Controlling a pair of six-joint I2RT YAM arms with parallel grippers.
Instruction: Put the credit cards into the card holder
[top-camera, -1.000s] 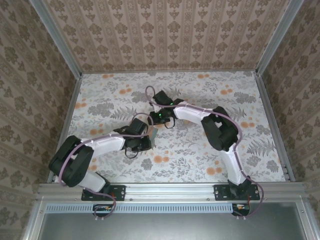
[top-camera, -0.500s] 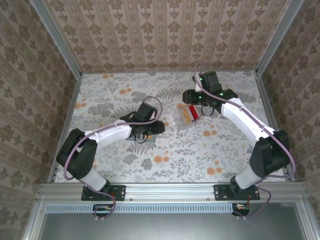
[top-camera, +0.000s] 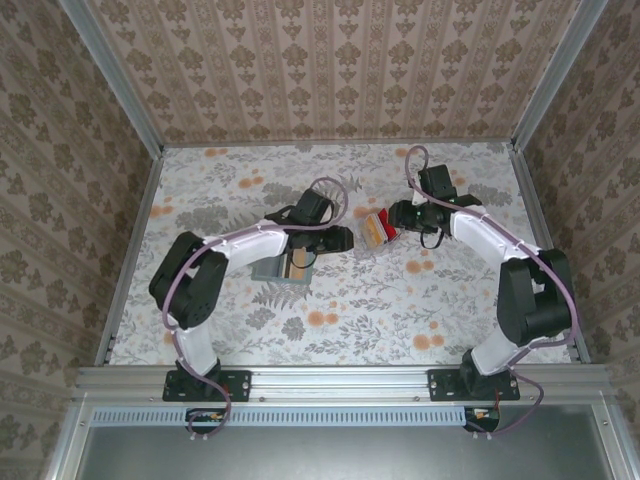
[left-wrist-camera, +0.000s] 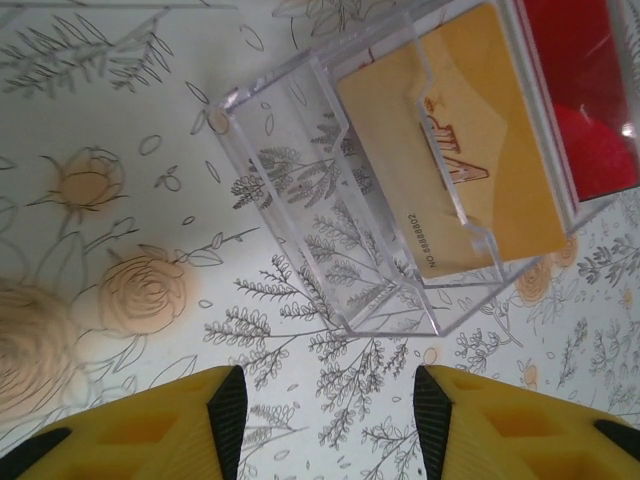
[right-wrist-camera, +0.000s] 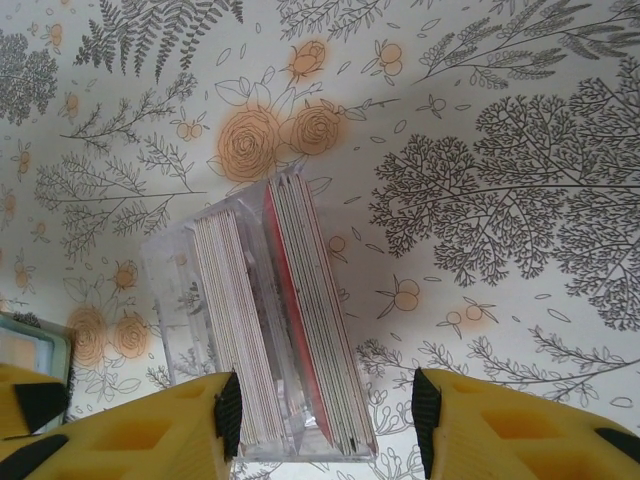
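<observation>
credit cards (top-camera: 377, 229) sit in a see-through plastic tray (left-wrist-camera: 300, 190) on the flowery desk (left-wrist-camera: 120, 150), near the middle and a bit to the right. one is a thin flat orange-yellow card (left-wrist-camera: 450, 130), and next to it is a thin flat red card (left-wrist-camera: 590, 90). the soft flat grey-green card holder (top-camera: 270, 268) lies just left of the tray, not touching it. something orange-brown shows in it; i cannot tell if that is a card.

a second ago both arms were bunched over the card holder. then the right arm swung out to the tray. now the left arm has left the card holder and reached to the tray too. so i think the robot is going for the next card, and the cards in the tray still need to go in.

the left hand (left-wrist-camera: 328, 412) is half open and holds nothing. it hovers just beside the tray. the right hand (right-wrist-camera: 325, 420) is half open and empty too. the end of the tray shows between its yellow fingers (right-wrist-camera: 130, 430). in that hand's own camera view, the finger on the right does not touch it; i cannot tell if the finger on the left does.
</observation>
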